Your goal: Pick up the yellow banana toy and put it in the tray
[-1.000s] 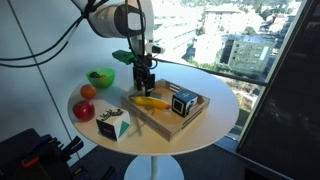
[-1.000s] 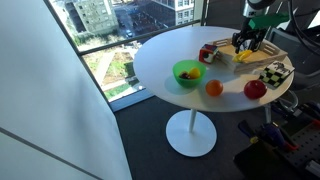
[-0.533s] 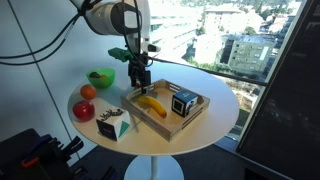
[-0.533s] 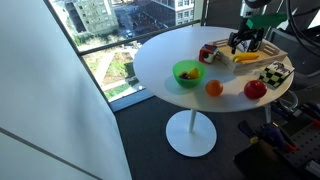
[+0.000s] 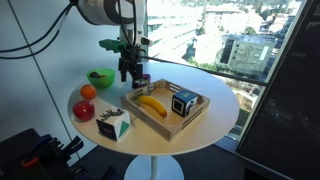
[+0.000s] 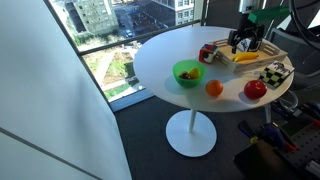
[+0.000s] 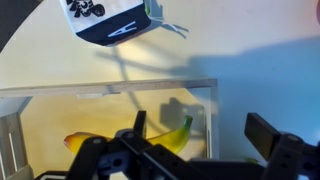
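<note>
The yellow banana toy lies flat inside the light-wood tray on the round white table; it also shows in the wrist view and in an exterior view. My gripper is open and empty. It hangs above the table just beyond the tray's end, near the green bowl, raised clear of the banana. In the wrist view its two fingers are spread wide, with the tray wall below them.
A dark cube with a white face sits in the tray. A green bowl, an orange fruit, a red apple and a small white printed box stand on the table. The table edge is close on some sides.
The gripper has risen and moved away from the banana toward the green bowl. The banana has stayed lying in the tray.
</note>
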`<state>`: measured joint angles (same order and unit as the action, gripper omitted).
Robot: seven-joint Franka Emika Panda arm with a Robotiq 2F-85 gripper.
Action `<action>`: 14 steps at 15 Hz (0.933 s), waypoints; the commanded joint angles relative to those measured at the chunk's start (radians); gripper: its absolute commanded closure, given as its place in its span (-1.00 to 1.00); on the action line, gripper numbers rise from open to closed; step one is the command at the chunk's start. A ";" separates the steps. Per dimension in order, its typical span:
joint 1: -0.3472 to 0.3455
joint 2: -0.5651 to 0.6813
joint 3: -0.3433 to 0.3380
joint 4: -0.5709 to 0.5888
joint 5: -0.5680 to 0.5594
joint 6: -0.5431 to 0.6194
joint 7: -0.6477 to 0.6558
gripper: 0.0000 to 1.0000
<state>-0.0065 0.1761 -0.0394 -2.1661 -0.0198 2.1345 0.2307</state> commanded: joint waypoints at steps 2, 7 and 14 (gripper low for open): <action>0.014 -0.057 0.017 0.017 -0.004 -0.138 -0.037 -1.00; 0.038 -0.120 0.039 0.016 -0.018 -0.245 -0.017 -1.00; 0.048 -0.223 0.064 0.001 -0.014 -0.283 -0.010 -1.00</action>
<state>0.0405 0.0095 0.0151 -2.1559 -0.0260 1.8759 0.2138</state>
